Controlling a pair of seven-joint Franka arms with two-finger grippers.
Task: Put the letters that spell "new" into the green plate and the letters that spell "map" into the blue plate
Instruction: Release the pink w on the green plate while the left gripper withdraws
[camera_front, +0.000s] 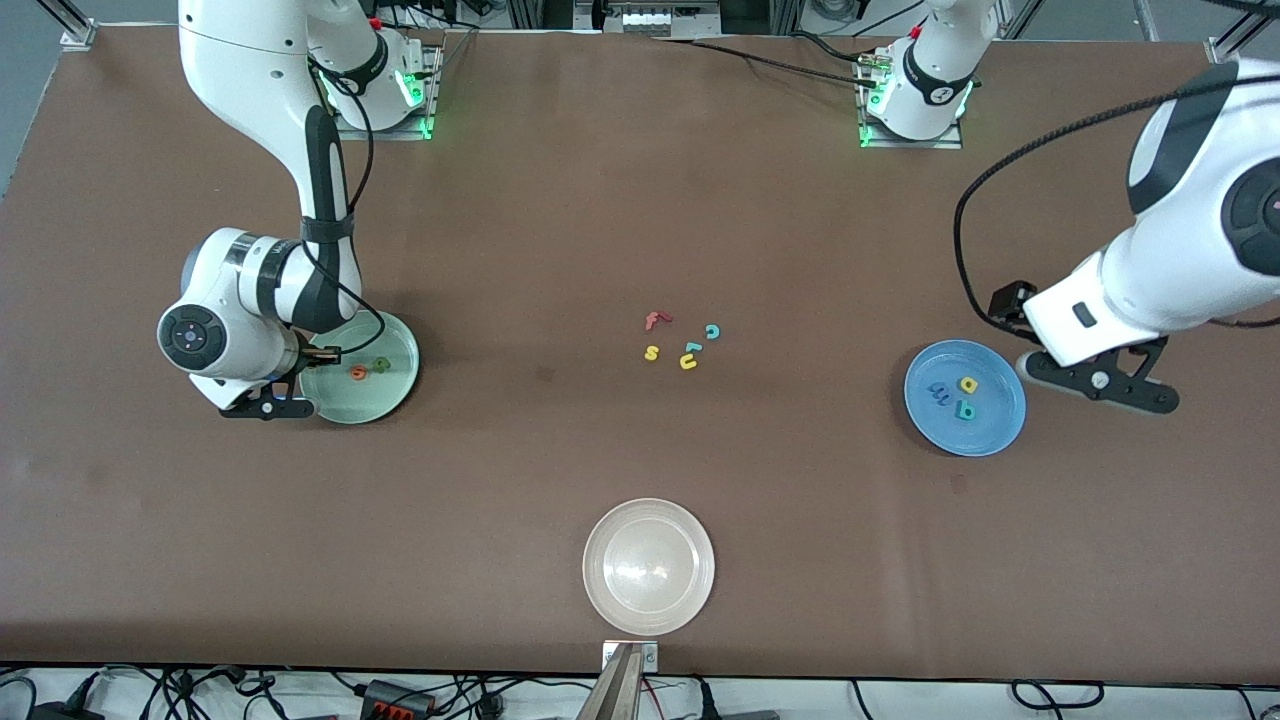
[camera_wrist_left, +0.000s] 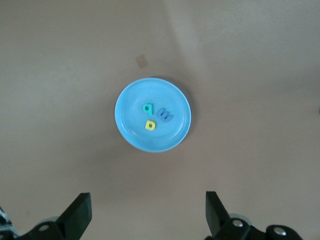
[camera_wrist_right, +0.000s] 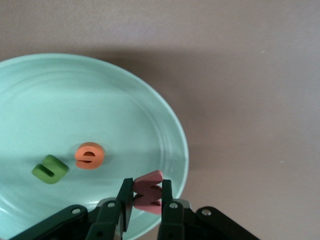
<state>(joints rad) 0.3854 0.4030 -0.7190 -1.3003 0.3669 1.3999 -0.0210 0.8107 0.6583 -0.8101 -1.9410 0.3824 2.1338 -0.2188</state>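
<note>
Front view. Nearest the camera: whitish-beige plate (camera_front: 649, 566), nothing in it. Mid-table, a loose cluster of small foam letters: red "f" (camera_front: 656, 320), yellow "s" (camera_front: 651, 352), yellow "u" (camera_front: 688, 362), teal "c" (camera_front: 712, 331), and one more teal piece (camera_front: 691, 348) touching the "u", shape not readable. Green plate (camera_front: 400, 385) toward the right arm's end; orange "e" (camera_front: 358, 373) and dark green "n" (camera_front: 381, 365) lie in it, side by side. Right gripper (camera_front: 300, 357) is over the plate's rim at that end. Blue plate (camera_front: 990, 435) toward the left arm's end holds blue "m" (camera_front: 939, 394), yellow "a" (camera_front: 968, 384) and teal "p" (camera_front: 964, 410), close together. Left gripper (camera_front: 1098, 380) is moving beside the blue plate, high over bare table.

Left wrist view. Blue plate (camera_wrist_left: 129, 131) seen from above, round and shallow, with "p" (camera_wrist_left: 148, 108), "m" (camera_wrist_left: 165, 115) and "a" (camera_wrist_left: 150, 125) bunched near its centre, "p" and "a" almost touching. Left gripper (camera_wrist_left: 148, 216) fingers (camera_wrist_left: 80, 212) stand wide apart, nothing between them.

Right wrist view. Green plate (camera_wrist_right: 165, 130), pale mint, smooth. "n" (camera_wrist_right: 50, 169) and "e" (camera_wrist_right: 90, 155) lie flat, just beside each other. Right gripper (camera_wrist_right: 147, 200) fingers (camera_wrist_right: 125, 202) are clamped on the pinkish-red "w" (camera_wrist_right: 148, 192), held on edge over the plate's inner rim. No brand marks or printed writing readable.
</note>
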